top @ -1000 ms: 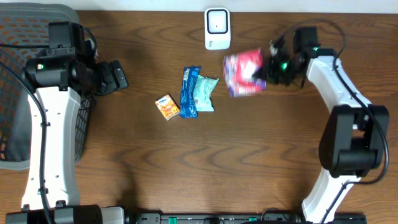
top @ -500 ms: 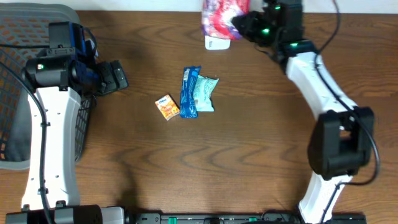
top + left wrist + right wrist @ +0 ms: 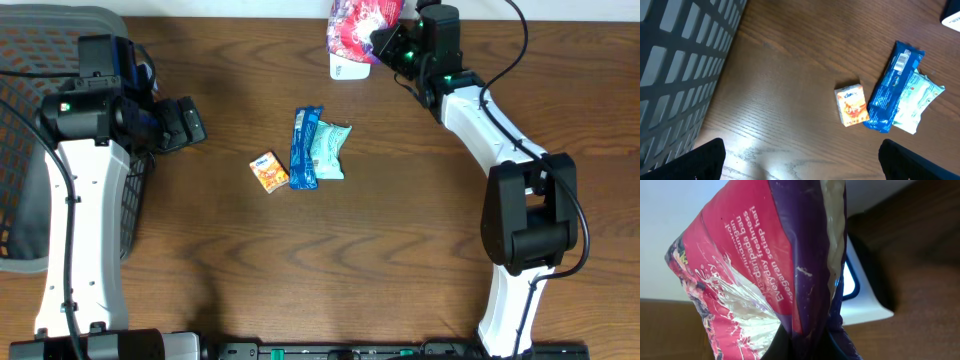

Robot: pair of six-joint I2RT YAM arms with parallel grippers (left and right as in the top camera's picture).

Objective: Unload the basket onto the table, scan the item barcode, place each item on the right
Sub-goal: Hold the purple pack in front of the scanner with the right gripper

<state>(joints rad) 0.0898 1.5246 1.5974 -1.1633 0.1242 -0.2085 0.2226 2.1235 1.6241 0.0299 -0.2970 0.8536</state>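
Two arms work over a brown wooden table point(image 3: 400, 260). A black mesh basket point(image 3: 20, 150) stands at the table's left edge, and its grid wall fills the left side of the left wrist view. The right arm point(image 3: 490, 115) reaches from the near edge to the far edge of the table. The left arm point(image 3: 85, 200) stands by the basket, its jaws wide apart with nothing between them, above bare wood near the left edge.

The right jaws are closed on a pink-and-purple packet point(image 3: 358, 25), pinching its crumpled end. They hold the packet up at the far edge, directly over the white scanner point(image 3: 347, 68), which it partly hides. In the right wrist view the scanner's dark-rimmed window point(image 3: 849, 282) shows just behind the packet.

Near the middle of the table lies a blue packet point(image 3: 304, 148). A pale green packet point(image 3: 330, 150) touches its right side. A small orange box point(image 3: 268, 171) lies just beside its left side.
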